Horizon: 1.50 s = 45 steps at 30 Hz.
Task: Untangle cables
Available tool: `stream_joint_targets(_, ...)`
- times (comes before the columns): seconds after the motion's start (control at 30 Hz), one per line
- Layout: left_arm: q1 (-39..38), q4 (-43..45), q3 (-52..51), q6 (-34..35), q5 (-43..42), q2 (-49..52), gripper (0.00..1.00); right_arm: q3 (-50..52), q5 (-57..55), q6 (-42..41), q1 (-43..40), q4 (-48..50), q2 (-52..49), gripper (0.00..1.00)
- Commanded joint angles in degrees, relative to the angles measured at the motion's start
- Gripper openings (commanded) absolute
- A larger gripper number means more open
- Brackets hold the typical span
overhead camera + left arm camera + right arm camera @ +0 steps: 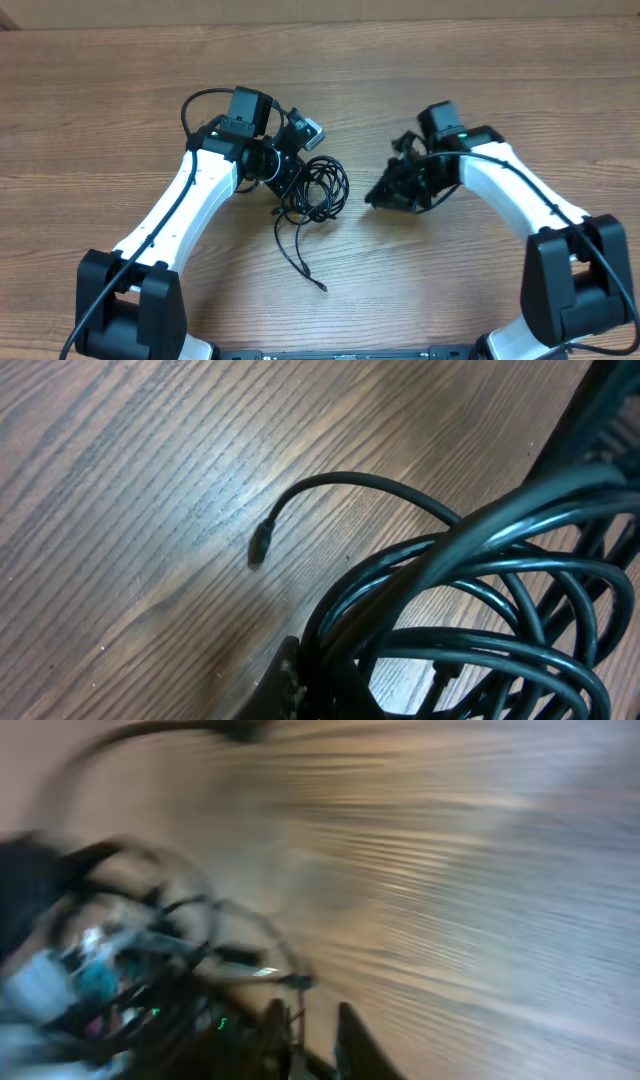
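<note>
Black cables [322, 186] at left tool [287, 188], right tool [382, 196] apart, overhead and left wrist cams; both grips unclear

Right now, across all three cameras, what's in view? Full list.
cables: one tangled bunch, cord count unclear, black, mid-table
loose tails: two, black, trailing from the bunch toward the robot's base
plug end: one, black, lying on the wood in the left wrist view
table: one, brown wood grain
left arm: white and black; left gripper at the bunch, jaws unclear
right arm: white and black; right gripper apart from the bunch, wrist view blurred, jaws unclear
</note>
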<state>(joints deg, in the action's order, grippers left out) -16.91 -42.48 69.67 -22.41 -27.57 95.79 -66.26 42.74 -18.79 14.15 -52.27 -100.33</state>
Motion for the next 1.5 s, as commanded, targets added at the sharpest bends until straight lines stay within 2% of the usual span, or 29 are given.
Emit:
stream_joint_targets(0.0, -0.4, -0.6, -0.2, 0.6, -2.5, -0.4, 0.04, -2.2, 17.0, 16.2, -2.5, 0.1, 1.6, 0.34)
stream_joint_targets(0.1, -0.4, -0.8, -0.2, 0.6, -2.7, -0.4, 0.04, -2.2, 21.2, 21.5, -2.7, 0.0, 1.6, 0.44)
stream_joint_targets(0.23, -0.4, -0.8, -0.2, 0.6, -5.1, 0.3, 0.04, -2.2, 24.5, 23.8, -2.5, 2.4, 1.6, 0.45)
stream_joint_targets(0.33, -0.4, -0.8, -0.2, 0.6, -7.5, 2.2, 0.04, -2.2, 24.2, 23.7, -1.8, 5.1, 1.6, 0.39)
stream_joint_targets(0.43, -0.4, -0.8, -0.2, 0.6, -9.7, 4.7, 0.04, -2.2, 23.8, 23.5, -0.8, 6.9, 1.6, 0.29)
stream_joint_targets(0.5, -0.4, -0.8, -0.2, 0.6, -11.7, 6.3, 0.04, -2.2, 20.9, 22.1, -0.3, 7.9, 1.6, 0.24)
stream_joint_targets(0.7, -0.4, -0.8, -0.2, 0.1, -14.5, 8.3, 0.04, -2.1, 2.7, 10.9, -0.1, 8.7, 1.6, 0.18)
stream_joint_targets(1.0, -0.4, -0.5, -0.2, -1.7, -17.0, 8.3, 0.04, -2.0, -8.3, 6.3, 3.5, 9.4, 1.6, 0.19)
stream_joint_targets(1.3, -0.4, -1.0, -0.2, -3.3, -21.1, 8.3, 0.04, -2.0, -27.2, -3.9, 9.3, 13.1, 1.6, 0.19)
stream_joint_targets(1.47, -0.4, -1.0, -0.2, -3.4, -22.7, 8.3, 0.04, -1.9, -31.2, -5.5, 10.1, 15.6, 1.1, 0.19)
